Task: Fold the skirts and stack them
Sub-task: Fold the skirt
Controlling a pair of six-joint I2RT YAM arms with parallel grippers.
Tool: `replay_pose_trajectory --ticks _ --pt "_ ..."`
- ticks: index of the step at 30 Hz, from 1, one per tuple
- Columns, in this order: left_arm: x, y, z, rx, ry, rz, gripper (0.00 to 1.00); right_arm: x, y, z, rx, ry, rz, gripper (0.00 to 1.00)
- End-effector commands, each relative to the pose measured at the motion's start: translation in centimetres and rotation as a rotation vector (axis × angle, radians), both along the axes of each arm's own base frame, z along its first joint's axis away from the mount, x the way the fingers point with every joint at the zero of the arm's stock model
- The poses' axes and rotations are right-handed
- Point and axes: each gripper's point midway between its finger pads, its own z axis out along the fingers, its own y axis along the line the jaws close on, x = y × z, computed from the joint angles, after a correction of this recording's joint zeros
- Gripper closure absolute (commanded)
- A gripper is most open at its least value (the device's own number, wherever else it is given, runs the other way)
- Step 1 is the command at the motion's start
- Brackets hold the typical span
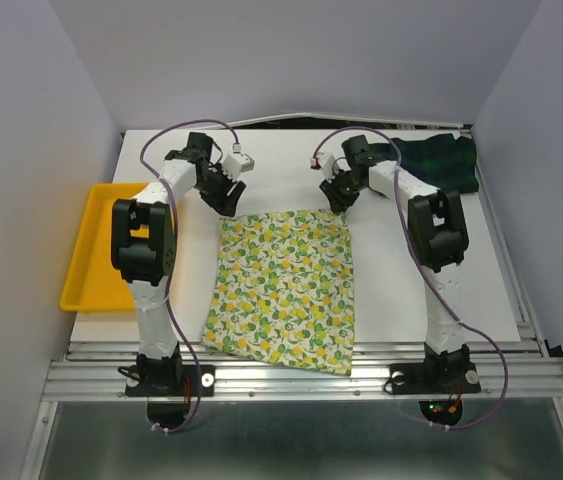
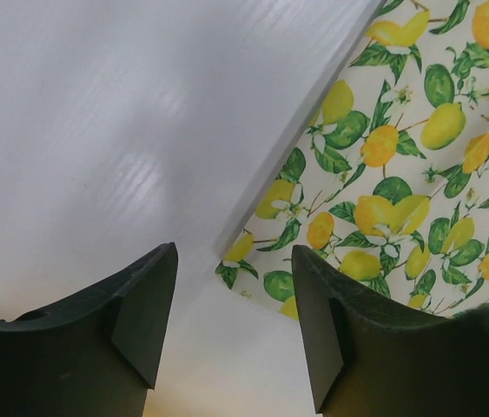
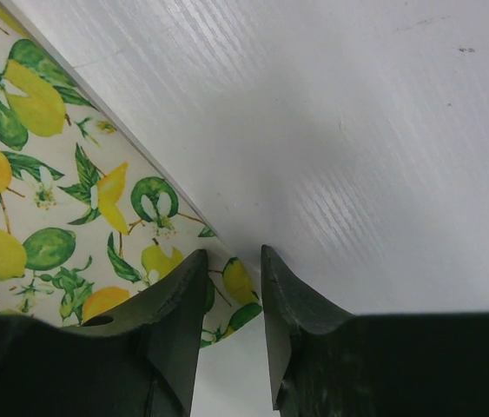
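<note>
Lemon-print skirt (image 1: 286, 295) lies flat on the table (image 1: 411, 290); plaid skirt (image 1: 441, 160) is bunched far right. Cloth looks thin, limp and light (will sag), so pinch the far corners. Left gripper (image 2: 231, 287) jaws wide apart, right gripper (image 3: 231, 278) narrowly apart — both empty.

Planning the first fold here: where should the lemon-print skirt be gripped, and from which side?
Take the lemon-print skirt by its two far corners, one per pincer, coming down from above at the far edge. It lies flat on the table, so its corners are probably easiest to pinch, and the left pincer and right pincer hover open right over them.
</note>
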Motion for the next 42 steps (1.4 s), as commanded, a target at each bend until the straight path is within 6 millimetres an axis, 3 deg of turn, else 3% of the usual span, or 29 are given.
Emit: replay_pose_trajectory --ticks 1,6,8,13,17,21,32,38,39,41,42 --pt "-1.1 0.7 -1.5 0.037 0.047 -0.022 0.37 0.3 -0.5 -0.7 -0.027 -0.008 0.015 0.65" --pt "-1.7 1.7 -3.8 0.088 0.093 -0.022 0.41 0.7 -0.7 -0.7 -0.040 -0.016 0.003 0.67" --pt "-1.8 1.9 -4.4 0.100 0.100 -0.021 0.48 1.1 -0.7 -0.1 -0.034 -0.026 -0.011 0.64" --pt "-1.9 2.1 -5.3 0.113 0.110 -0.021 0.62 2.5 -0.8 3.8 0.011 -0.068 -0.028 0.50" --pt "-2.0 2.1 -5.3 0.110 0.108 -0.023 0.64 2.7 -1.4 5.6 0.030 -0.080 -0.017 0.43" --pt "-2.1 2.1 -5.4 0.111 0.108 -0.023 0.64 1.5 -1.0 5.0 0.045 -0.024 0.027 0.42" --pt "-1.9 2.1 -5.7 0.111 0.108 -0.017 0.64 -1.9 -1.2 0.1 0.021 0.168 0.116 0.42" --pt "-1.9 2.1 -5.8 0.109 0.110 -0.012 0.78 -0.4 -2.2 -2.0 -0.047 0.135 0.080 0.59" --pt "-2.0 2.1 -5.8 0.111 0.111 -0.011 0.80 -0.1 -2.4 -2.2 -0.061 0.129 0.068 0.71" --pt "-1.9 2.1 -5.8 0.111 0.109 -0.006 0.85 0.6 -2.4 -2.1 -0.065 0.109 0.052 0.85" --pt "-1.7 2.0 -5.5 0.103 0.101 -0.001 0.90 1.4 -2.4 -1.5 -0.067 0.080 0.037 0.99"
